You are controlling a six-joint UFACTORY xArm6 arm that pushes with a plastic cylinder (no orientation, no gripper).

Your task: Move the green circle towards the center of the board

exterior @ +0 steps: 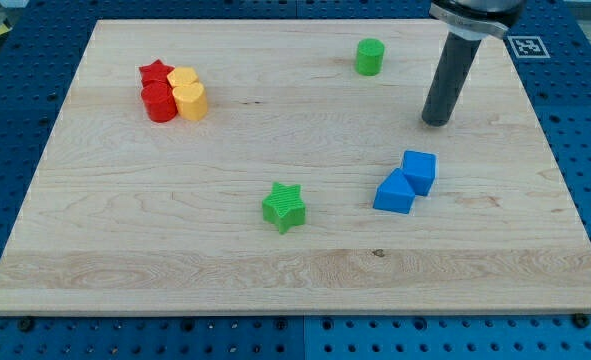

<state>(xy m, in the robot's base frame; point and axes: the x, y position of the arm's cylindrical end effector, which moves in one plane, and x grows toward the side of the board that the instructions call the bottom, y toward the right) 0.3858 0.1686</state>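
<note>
The green circle [370,56] stands near the view's top, right of the middle of the wooden board [175,250]. My tip [436,121] rests on the board to the right of the green circle and a little lower, clearly apart from it. The dark rod rises from the tip to the view's top right.
A green star [284,206] lies below the board's middle. Two blue blocks, a cube [419,170] and a triangle-like one [395,192], touch at the right, just below my tip. A red star [156,72], red cylinder [160,103], yellow block [182,78] and yellow heart [191,101] cluster at the top left.
</note>
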